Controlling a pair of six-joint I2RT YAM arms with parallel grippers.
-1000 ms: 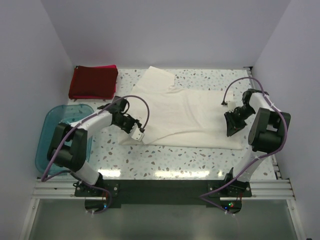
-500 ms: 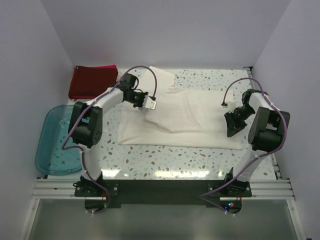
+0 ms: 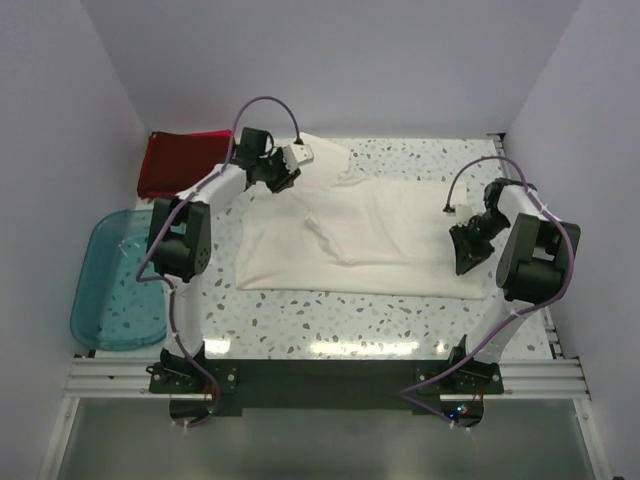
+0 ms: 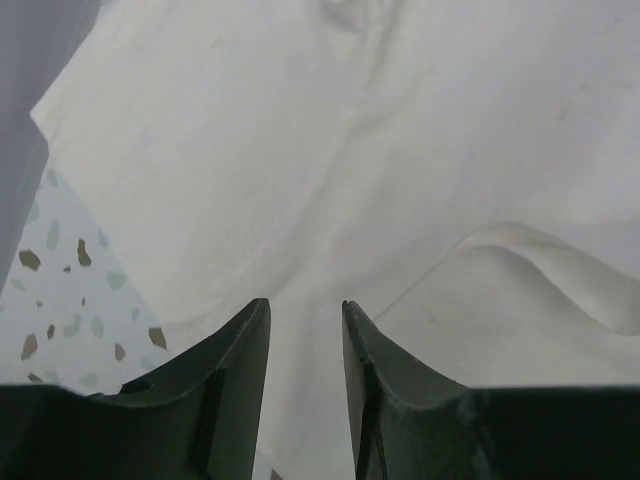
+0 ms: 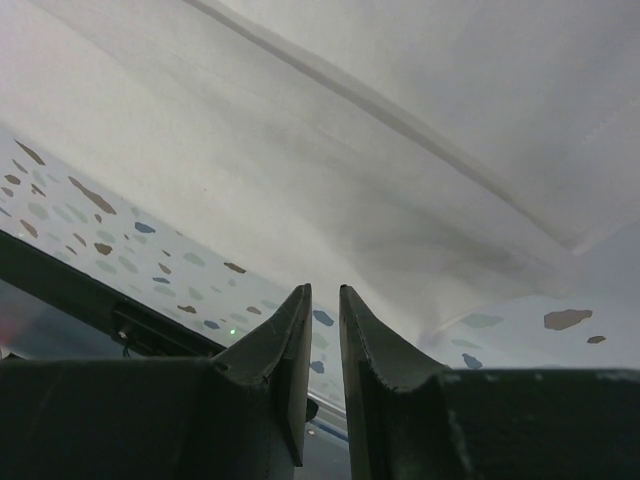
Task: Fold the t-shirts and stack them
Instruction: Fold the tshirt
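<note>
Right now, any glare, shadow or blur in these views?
Top view: a glare strip along the near edge of the table, and the cream shirt looks washed out. Left wrist view: the left hand's fingers are dark and slightly soft. Right wrist view: a grey shadow falls on the shirt ahead of the right hand's fingers.

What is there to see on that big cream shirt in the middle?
The cream shirt is soft, plain cloth lying flat across the speckled table, with no print showing. One sleeve sticks out toward the far left, and a loose wrinkled flap lies folded over near its middle. The left claw is above the shirt near the base of the sleeve, open and empty. The right claw sits at its right edge; whether it pinches the cloth is unclear.
</note>
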